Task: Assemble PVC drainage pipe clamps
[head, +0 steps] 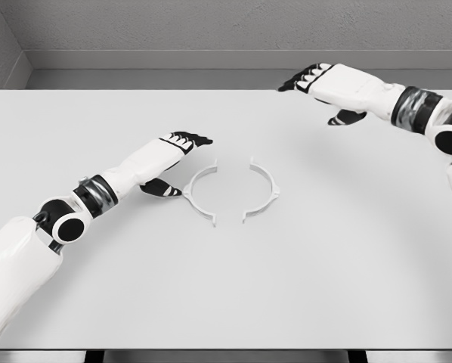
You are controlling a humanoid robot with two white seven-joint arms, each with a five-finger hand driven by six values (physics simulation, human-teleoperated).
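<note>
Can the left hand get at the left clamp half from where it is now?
Probably yes: the left hand lies open just beside the left clamp half, with only bare table between them.

The robot's white left arm enters from the lower left, forearm angled up and to the right. Its black-fingered left hand (174,151) is extended, fingers relaxed and holding nothing, thumb hanging below. The white right arm comes in from the right edge, and its right hand (317,83) reaches leftward, fingers loosely extended and empty.
</note>
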